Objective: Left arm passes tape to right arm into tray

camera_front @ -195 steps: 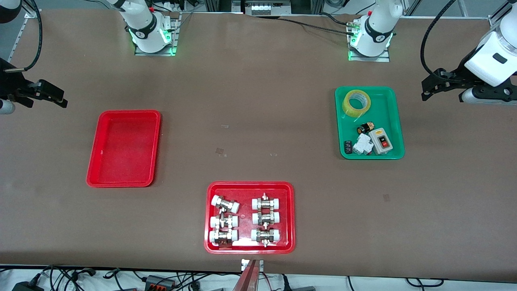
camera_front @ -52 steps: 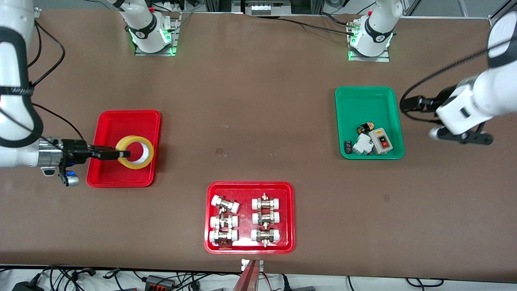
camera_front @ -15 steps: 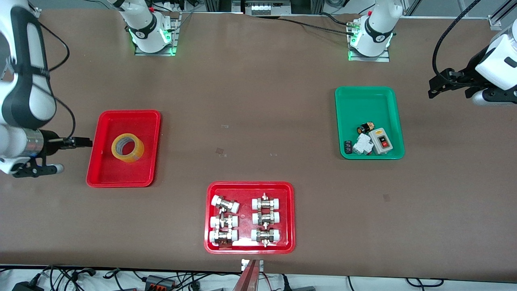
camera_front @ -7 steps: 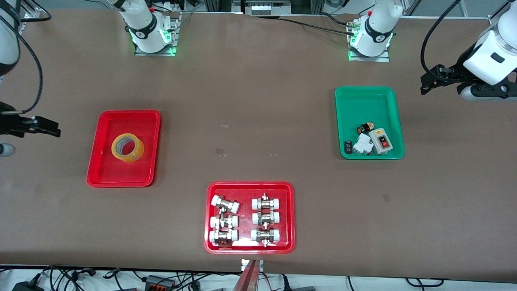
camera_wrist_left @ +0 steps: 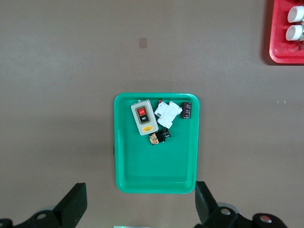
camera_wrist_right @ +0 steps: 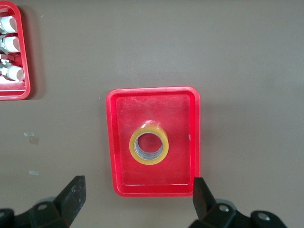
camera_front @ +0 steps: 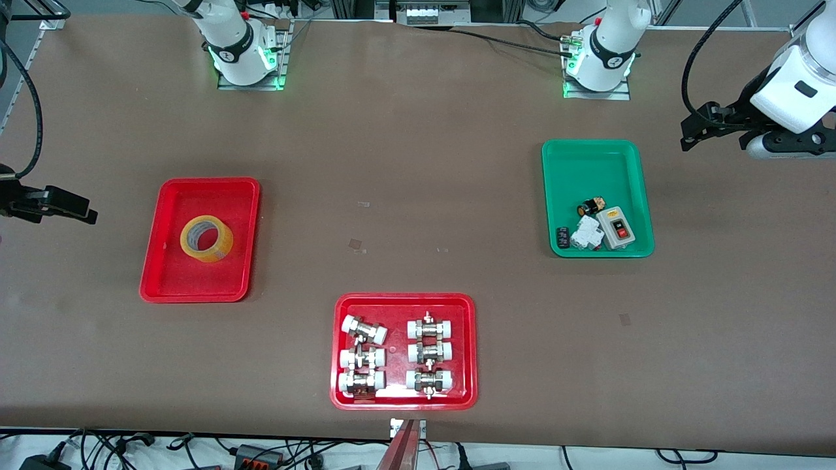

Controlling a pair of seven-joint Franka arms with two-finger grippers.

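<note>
The yellow tape roll [camera_front: 206, 239] lies flat in the plain red tray [camera_front: 171, 274] toward the right arm's end of the table; it also shows in the right wrist view [camera_wrist_right: 149, 146], in the tray [camera_wrist_right: 114, 142]. My right gripper [camera_front: 73, 209] is open and empty, up over the bare table beside that tray, at the right arm's end. In its own view the right gripper [camera_wrist_right: 137, 202] has its jaws wide apart. My left gripper [camera_front: 693, 127] is open and empty, up over the table beside the green tray. It shows in its own view too [camera_wrist_left: 140, 204].
A green tray [camera_front: 555, 196] holds a switch box [camera_front: 617, 228] and small electrical parts. A second red tray [camera_front: 341, 391] with several metal fittings lies nearest the front camera. The arm bases [camera_front: 243, 55] stand along the back edge.
My right gripper has drawn back from the tray's edge and risen, leaving the tape lying in the tray. My left gripper has shifted slightly beside the green tray.
</note>
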